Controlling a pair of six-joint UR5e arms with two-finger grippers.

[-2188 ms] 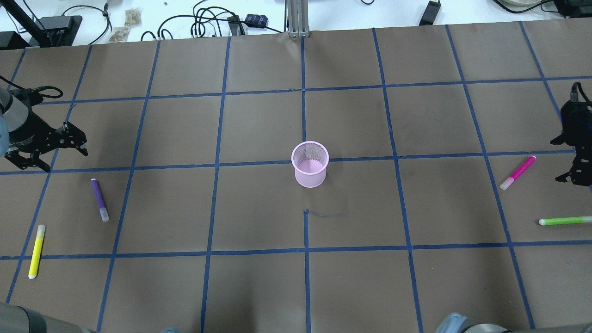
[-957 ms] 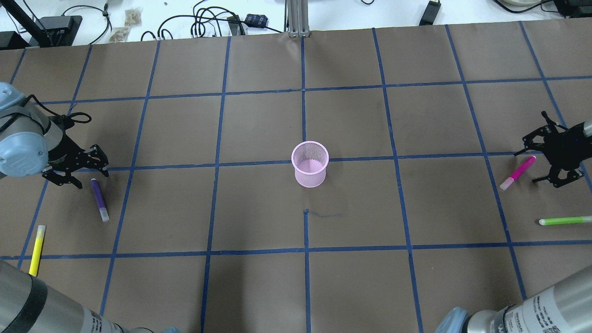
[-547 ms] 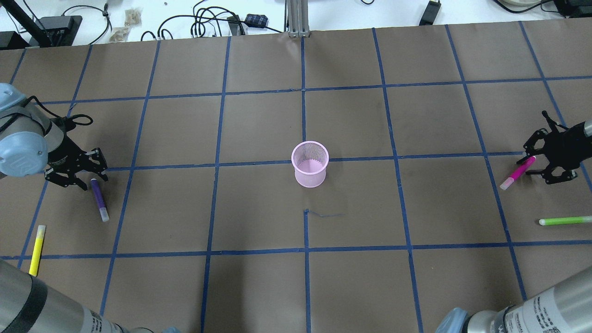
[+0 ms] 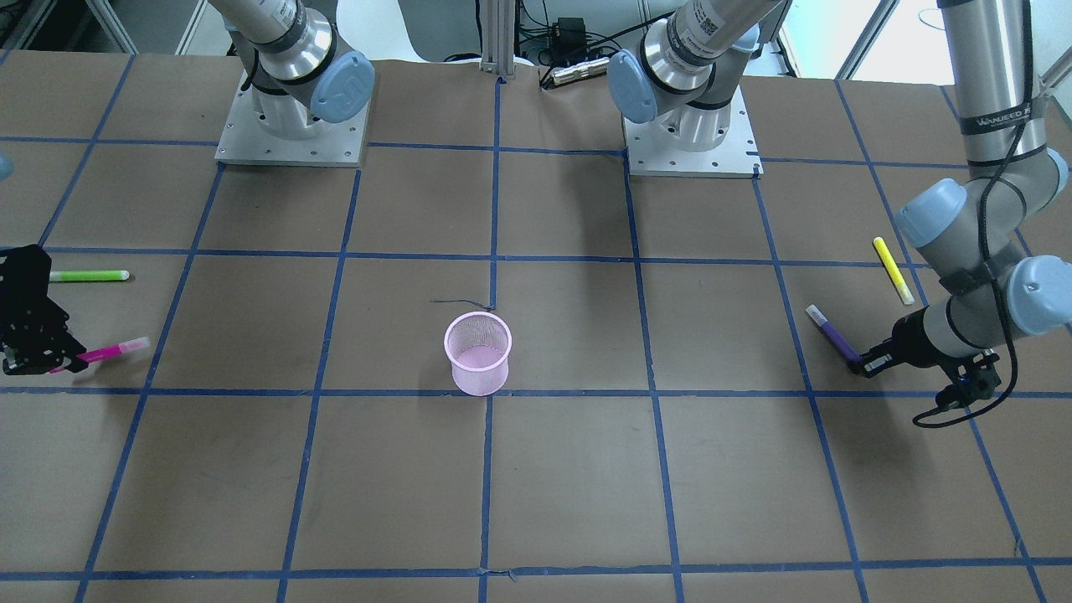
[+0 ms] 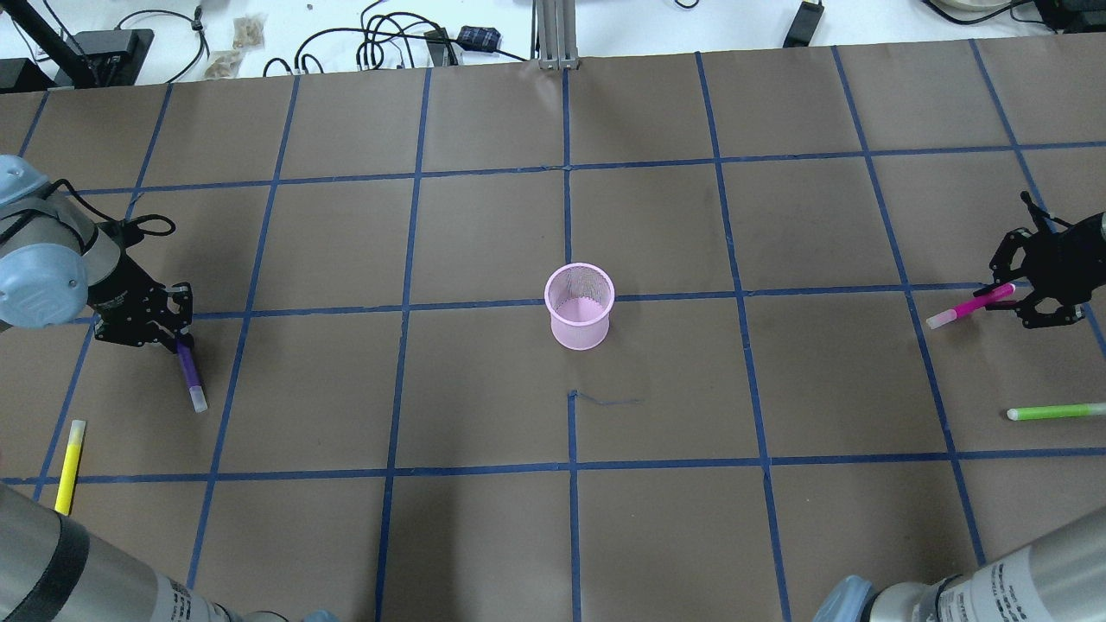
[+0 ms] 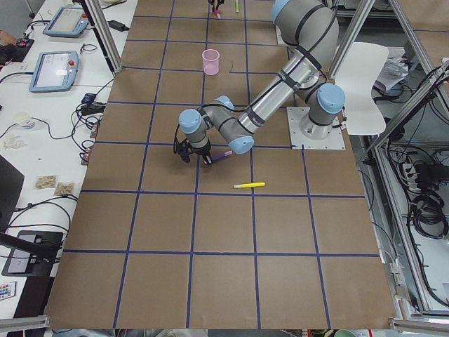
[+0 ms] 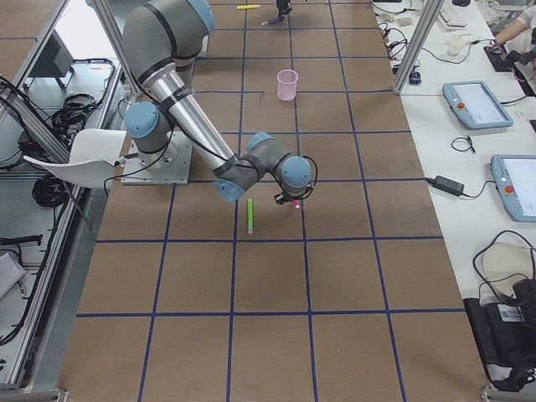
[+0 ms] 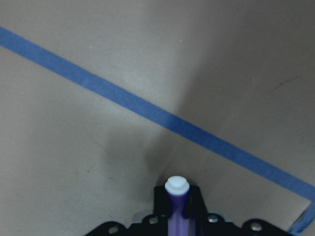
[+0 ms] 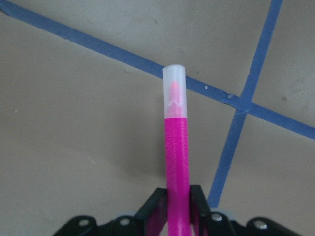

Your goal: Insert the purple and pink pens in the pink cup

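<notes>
The pink mesh cup (image 5: 579,307) stands upright at the table's middle, also in the front view (image 4: 477,353). My left gripper (image 5: 177,341) is shut on one end of the purple pen (image 5: 188,373); its white-capped end points away in the left wrist view (image 8: 177,206). My right gripper (image 5: 1007,298) is shut on the end of the pink pen (image 5: 963,308). The pen's clear cap sticks out ahead in the right wrist view (image 9: 176,142). Both pens are far from the cup, at opposite table ends.
A yellow pen (image 5: 69,466) lies near the left gripper toward my arm bases. A green pen (image 5: 1056,412) lies near the right gripper. Blue tape lines grid the brown table. Cables and gear lie beyond the far edge.
Both grippers came down onto the pen ends and shut on them. The pink pen's capped end swung to lie more level; the purple pen shifted slightly.
</notes>
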